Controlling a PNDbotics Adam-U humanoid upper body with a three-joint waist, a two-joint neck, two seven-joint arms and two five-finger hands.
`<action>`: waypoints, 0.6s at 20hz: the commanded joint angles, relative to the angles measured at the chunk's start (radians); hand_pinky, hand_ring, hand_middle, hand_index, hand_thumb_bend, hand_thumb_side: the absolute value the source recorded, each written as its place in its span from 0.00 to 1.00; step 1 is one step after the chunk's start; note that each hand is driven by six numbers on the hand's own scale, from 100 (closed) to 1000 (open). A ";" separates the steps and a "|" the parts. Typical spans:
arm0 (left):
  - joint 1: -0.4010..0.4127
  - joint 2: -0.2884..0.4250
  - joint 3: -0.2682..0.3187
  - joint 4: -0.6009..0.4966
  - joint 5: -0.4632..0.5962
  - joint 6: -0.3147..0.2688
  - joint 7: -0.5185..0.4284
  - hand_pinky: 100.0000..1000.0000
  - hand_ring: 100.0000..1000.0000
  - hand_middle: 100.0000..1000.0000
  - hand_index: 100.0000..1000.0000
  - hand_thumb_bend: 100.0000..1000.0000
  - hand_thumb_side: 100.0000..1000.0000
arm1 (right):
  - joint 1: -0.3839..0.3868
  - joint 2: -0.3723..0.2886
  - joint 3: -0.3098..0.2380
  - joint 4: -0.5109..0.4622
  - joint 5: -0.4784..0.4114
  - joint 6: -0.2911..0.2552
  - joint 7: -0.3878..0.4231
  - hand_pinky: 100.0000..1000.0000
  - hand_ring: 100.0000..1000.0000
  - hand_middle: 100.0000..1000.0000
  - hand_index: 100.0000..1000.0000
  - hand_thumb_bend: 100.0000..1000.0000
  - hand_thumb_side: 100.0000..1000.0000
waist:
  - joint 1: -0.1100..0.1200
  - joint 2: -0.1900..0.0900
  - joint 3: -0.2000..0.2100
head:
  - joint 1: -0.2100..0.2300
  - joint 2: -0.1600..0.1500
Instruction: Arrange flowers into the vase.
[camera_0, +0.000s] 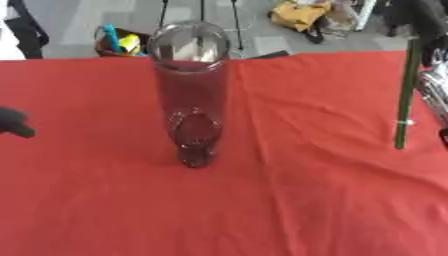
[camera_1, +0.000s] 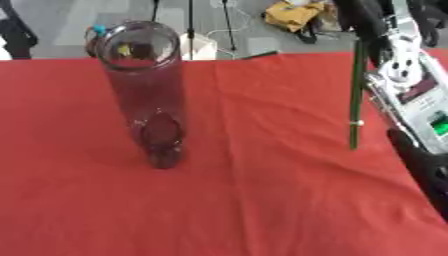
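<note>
While the right hand (camera_1: 385, 20) grips a straight green flower stem (camera_1: 355, 95) upright, the tall clear glass vase (camera_1: 144, 90) stands well to its left; left hand (camera_0: 16, 122) state unclear.

Right arm (camera_1: 411, 95) comes in from the upper right and runs down the right edge of the right eye view: silver forearm shell with a small green lit panel, black section below it toward the lower right corner. Right hand itself isn't resolvable, finger state unknown. Left hand (camera_0: 16, 122): only a dark rounded tip shows at the left edge of the left eye view, low over the bench; can't tell its pose.
</note>
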 joint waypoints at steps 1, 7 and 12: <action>-0.005 0.010 -0.010 -0.019 0.000 -0.001 -0.006 0.46 0.55 0.77 0.77 0.00 0.96 | -0.045 -0.024 -0.002 -0.014 -0.007 0.006 -0.003 0.00 0.00 0.00 0.00 0.00 0.59 | -0.002 -0.027 0.002 | 0.000 -0.001; -0.002 0.012 -0.012 -0.019 0.000 0.001 -0.009 0.46 0.55 0.77 0.77 0.00 0.96 | -0.110 -0.019 0.012 0.012 -0.001 0.007 0.007 0.00 0.00 0.00 0.00 0.00 0.59 | -0.009 -0.029 0.011 | -0.006 0.007; -0.002 0.014 -0.017 -0.019 0.002 0.002 -0.014 0.46 0.55 0.77 0.77 0.00 0.96 | -0.171 0.000 0.022 0.046 -0.002 0.002 0.012 0.00 0.00 0.00 0.00 0.00 0.59 | -0.015 -0.029 0.021 | -0.012 0.009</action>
